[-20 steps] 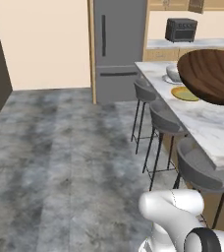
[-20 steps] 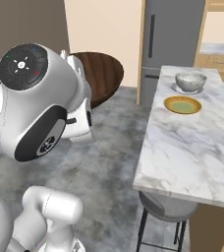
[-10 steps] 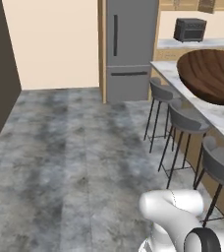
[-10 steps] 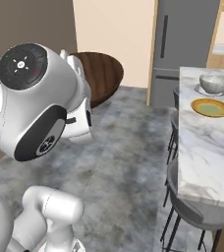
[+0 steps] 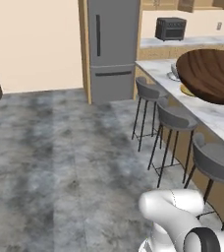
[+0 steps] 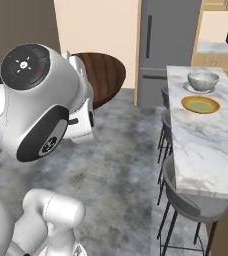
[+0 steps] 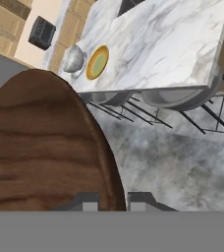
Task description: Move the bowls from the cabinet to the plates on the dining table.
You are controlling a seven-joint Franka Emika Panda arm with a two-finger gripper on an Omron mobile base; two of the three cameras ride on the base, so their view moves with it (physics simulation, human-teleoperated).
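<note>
Right base view: from left to right, we see our gripper (image 7: pixel 113 201) clamped on the rim of the wooden bowl (image 6: pixel 100 75), then the marble table (image 6: pixel 206 145) with the stone bowl (image 6: pixel 203 80) already on its plate and the yellow plate (image 6: pixel 200 104) bare. Our base has driven since a second ago, shifting the table rightward; delivery remains.

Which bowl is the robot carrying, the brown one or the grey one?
The brown wooden bowl. The gripper is shut on its rim, out over the floor. The grey stone bowl already sits on a plate on the marble table, beside the yellow plate.
</note>
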